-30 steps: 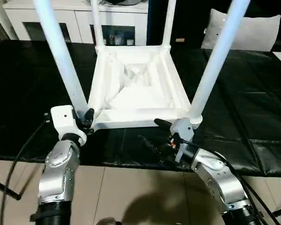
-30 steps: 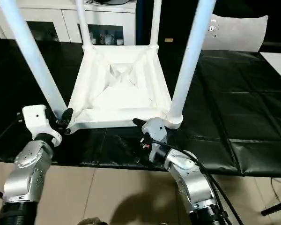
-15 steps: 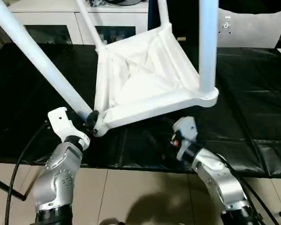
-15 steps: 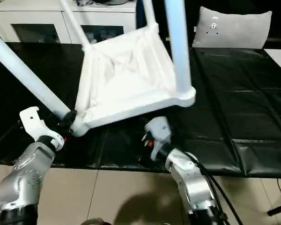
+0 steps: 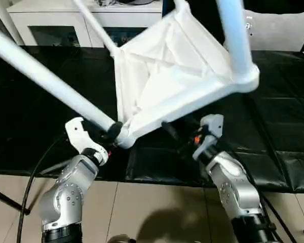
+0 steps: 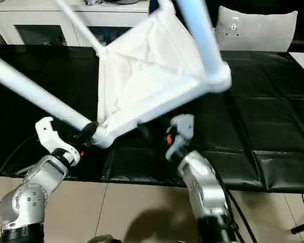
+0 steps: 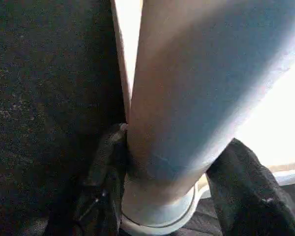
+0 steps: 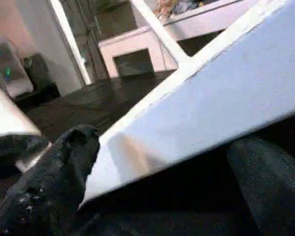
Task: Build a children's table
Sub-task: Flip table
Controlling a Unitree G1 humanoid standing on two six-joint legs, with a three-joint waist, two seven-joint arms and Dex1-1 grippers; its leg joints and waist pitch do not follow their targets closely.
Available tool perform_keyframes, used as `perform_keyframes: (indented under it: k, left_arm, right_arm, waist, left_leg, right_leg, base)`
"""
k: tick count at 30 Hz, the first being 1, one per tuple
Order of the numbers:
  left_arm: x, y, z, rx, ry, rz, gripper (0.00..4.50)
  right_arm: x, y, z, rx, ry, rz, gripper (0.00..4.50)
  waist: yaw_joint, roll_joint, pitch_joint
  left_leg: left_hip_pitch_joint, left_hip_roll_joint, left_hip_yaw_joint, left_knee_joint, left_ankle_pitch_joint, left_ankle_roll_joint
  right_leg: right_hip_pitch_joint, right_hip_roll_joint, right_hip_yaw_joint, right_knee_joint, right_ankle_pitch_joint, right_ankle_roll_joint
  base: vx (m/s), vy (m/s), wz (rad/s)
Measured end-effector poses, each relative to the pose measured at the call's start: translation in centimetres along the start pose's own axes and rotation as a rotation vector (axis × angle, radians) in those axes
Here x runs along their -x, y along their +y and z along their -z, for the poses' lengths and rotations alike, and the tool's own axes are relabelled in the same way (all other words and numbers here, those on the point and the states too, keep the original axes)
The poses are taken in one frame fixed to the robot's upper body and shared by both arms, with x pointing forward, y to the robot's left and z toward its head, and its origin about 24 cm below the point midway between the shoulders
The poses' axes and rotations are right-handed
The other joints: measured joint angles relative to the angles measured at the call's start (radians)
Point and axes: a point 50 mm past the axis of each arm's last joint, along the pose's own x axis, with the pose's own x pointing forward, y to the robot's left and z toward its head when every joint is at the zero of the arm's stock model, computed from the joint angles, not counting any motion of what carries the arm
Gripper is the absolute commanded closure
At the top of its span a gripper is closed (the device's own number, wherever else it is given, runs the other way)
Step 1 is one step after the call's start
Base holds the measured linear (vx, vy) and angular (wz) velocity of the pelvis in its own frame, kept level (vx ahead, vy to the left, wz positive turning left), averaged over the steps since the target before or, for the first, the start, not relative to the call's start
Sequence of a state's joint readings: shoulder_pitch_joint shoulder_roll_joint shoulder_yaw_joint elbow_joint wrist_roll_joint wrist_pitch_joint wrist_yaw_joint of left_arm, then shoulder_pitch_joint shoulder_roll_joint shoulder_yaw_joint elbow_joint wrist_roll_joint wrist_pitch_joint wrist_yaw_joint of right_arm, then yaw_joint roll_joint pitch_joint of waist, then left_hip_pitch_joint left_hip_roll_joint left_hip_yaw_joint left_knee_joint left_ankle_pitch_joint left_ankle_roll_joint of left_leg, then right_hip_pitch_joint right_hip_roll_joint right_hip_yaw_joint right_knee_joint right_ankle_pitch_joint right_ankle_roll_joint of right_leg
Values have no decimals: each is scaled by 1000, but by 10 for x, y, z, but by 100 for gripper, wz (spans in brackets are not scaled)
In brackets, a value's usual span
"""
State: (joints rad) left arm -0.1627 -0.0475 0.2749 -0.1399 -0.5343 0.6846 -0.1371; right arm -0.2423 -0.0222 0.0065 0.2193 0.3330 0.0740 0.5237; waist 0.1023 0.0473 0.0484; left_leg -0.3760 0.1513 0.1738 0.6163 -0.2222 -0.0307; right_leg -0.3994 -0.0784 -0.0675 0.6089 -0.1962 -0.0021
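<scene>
Since the earlier frame the children's table (image 5: pixel 167 76) has been tipped further: its right near corner has been raised well clear of the bench (image 5: pixel 273 126), and the left near corner has been left low, just above the bench edge. It is seen upside down, a white plastic square top with its ribbed underside and raised rim turned toward the camera, and with long tapered round legs seated in round corner sockets.

The near left leg (image 5: pixel 45 81) is slanted away up and to the left from the left tool (image 5: pixel 110 132), by whose two black fingers (image 7: pixel 108 167) it is clamped at its base, just above the socket. The near right leg (image 5: pixel 235 35) is carried up beyond the right tool (image 5: pixel 175 136). The right tool's fingers are held spread, one on each side of the table's lower near rim; whether the rim is pressed cannot be told. A white cabinet (image 5: pixel 55 23) with glass doors is seen behind the bench.
</scene>
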Motion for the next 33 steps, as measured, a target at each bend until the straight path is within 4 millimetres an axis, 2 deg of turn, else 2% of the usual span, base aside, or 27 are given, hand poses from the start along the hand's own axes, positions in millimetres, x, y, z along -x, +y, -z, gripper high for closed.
perform_keyframes:
  k: [5, 19, 21, 28, 31, 33]
  left_arm:
    - [0, 0, 0, -17, 11, 5, 247]
    - [1, -1, -2, -116, 33, 28, 247]
    - [1, -2, -2, -146, 32, 37, 247]
    - [3, -3, 0, -219, 31, 56, 247]
    - [4, -3, 0, -249, 29, 60, 247]
    - [4, -3, -1, -274, 28, 62, 247]
  right_arm:
    - [-9, -4, -2, -32, -12, 34, 0]
    - [-37, -15, -7, -263, -100, 122, 0]
    - [-41, -19, -10, -313, -112, 135, 30]
    - [-44, -26, -10, -455, -126, 158, 79]
    - [-45, -28, -8, -502, -128, 164, 83]
    - [-45, -29, -7, -548, -131, 164, 112]
  waist:
    - [-1, 0, 0]
    - [-3, 0, 0]
    - [-4, -1, 1]
    - [-11, -2, 1]
    - [-12, -6, 3]
    - [-13, -8, 4]
  left_leg:
    - [0, 0, 0, 0, 0, 0]
    - [-2, 0, 0, 0, 3, 5]
    - [-4, 0, 0, 0, 4, 6]
    - [-9, 0, 1, 1, 6, 9]
    - [-9, 1, 1, 1, 6, 10]
    - [-9, 1, 1, 2, 7, 10]
  right_leg:
    - [0, 0, 0, 0, 0, -1]
    - [-3, 0, 0, 2, 1, -1]
    - [-4, 0, 0, 2, 1, -1]
    - [-9, 0, -1, 2, 1, -2]
    - [-9, 0, -1, 3, 1, -2]
    - [-10, 0, -1, 4, 1, -2]
  base:
    - [0, 0, 0]
    - [0, 0, 0]
    - [0, 0, 0]
    - [0, 0, 0]
    - [0, 0, 0]
    - [0, 0, 0]
